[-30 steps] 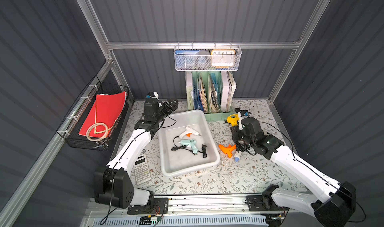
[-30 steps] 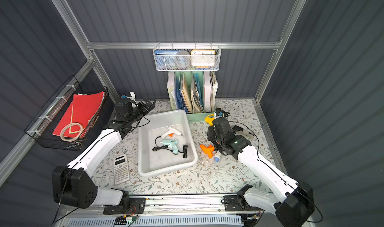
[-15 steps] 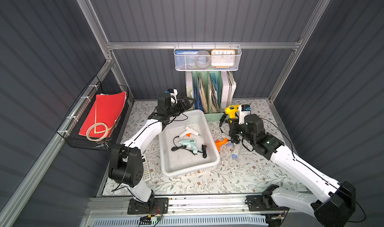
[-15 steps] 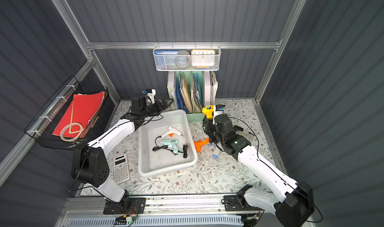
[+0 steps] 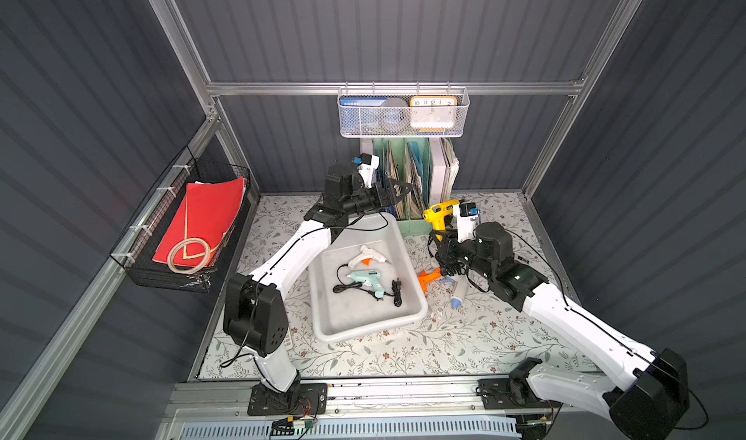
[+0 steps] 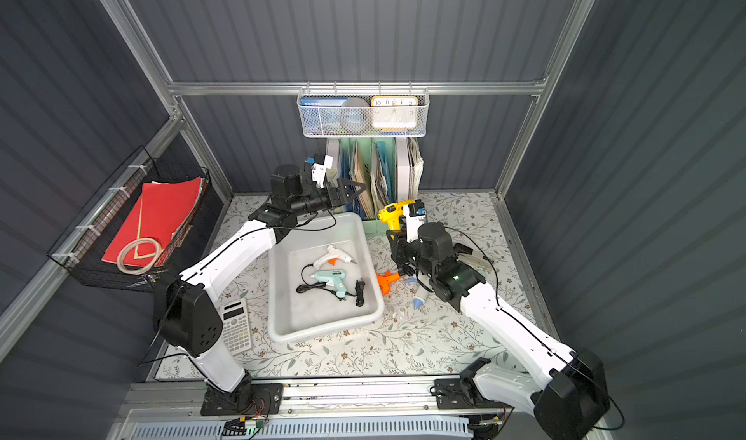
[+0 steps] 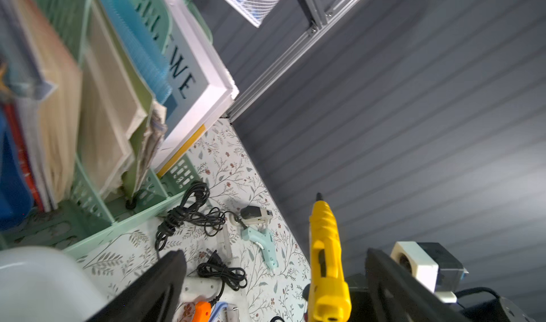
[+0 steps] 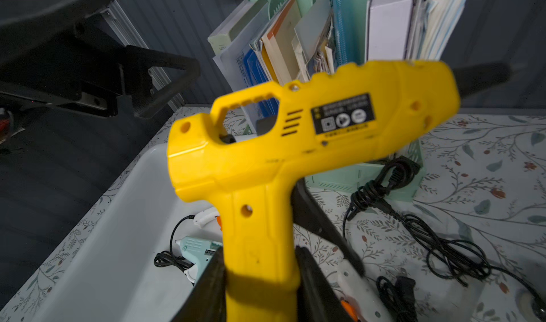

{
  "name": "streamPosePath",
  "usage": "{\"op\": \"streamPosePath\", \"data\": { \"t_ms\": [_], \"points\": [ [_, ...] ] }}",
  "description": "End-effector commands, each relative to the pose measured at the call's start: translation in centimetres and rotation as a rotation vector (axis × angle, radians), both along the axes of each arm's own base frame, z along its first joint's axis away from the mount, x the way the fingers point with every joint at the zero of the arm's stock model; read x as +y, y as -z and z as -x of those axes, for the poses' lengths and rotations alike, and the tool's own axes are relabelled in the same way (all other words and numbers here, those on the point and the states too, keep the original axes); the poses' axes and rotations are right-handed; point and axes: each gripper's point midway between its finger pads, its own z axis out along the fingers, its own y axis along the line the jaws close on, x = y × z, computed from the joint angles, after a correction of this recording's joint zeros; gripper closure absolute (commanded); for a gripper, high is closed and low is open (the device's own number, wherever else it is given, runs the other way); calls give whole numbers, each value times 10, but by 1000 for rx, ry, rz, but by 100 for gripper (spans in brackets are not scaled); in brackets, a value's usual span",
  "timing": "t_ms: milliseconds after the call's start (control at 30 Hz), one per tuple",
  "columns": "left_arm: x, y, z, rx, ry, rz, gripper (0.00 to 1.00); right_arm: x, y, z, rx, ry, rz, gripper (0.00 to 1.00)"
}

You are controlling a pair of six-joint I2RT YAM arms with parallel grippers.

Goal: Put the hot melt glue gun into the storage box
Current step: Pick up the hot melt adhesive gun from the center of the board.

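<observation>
The yellow hot melt glue gun is held upright in the air by its handle, just right of the storage box's far corner. My right gripper is shut on that handle. The storage box is a shallow white tub in the middle of the table. A white glue gun and a mint glue gun with a black cord lie in it. My left gripper hangs open above the box's far edge, pointing at the yellow gun.
An orange-handled glue gun lies on the table beside the box's right wall. The mint-green file holder stands right behind both grippers. Black cords trail across the table. A black wire basket hangs left; a calculator lies front left.
My left arm has swung from the box's left side to above its far edge, still open. My right gripper has lifted the yellow glue gun higher, and the orange-handled gun has shifted left.
</observation>
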Motion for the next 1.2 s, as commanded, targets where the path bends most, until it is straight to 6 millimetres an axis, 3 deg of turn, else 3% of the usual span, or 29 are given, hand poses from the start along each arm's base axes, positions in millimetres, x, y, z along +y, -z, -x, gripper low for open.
{"op": "streamPosePath", "data": {
  "t_ms": [0, 133, 333, 567, 667, 900, 967, 1100, 1167],
  "points": [
    [-20, 15, 14, 14, 111, -57, 0, 16, -14, -2, -87, -77, -11, 100],
    [-38, 29, 23, 48, 171, -120, 0, 23, -14, -3, -106, -101, 10, 100],
    [-44, 45, 27, 93, 192, -159, 0, 28, -17, -2, -129, -114, 36, 100],
    [-50, 58, 39, 135, 242, -192, 12, 30, -17, -2, -136, -118, 50, 100],
    [-51, 57, 47, 134, 271, -189, 20, 30, -17, -3, -138, -116, 54, 100],
    [-53, 55, 57, 130, 316, -173, 19, 30, -20, -4, -134, -108, 61, 100],
    [-53, 55, 58, 133, 317, -177, 28, 30, -21, -4, -134, -107, 58, 100],
    [-52, 55, 59, 138, 317, -178, 58, 32, -26, -4, -141, -113, 59, 100],
    [-52, 56, 61, 146, 323, -178, 72, 35, -17, -9, -115, -117, 78, 100]
  ]
}}
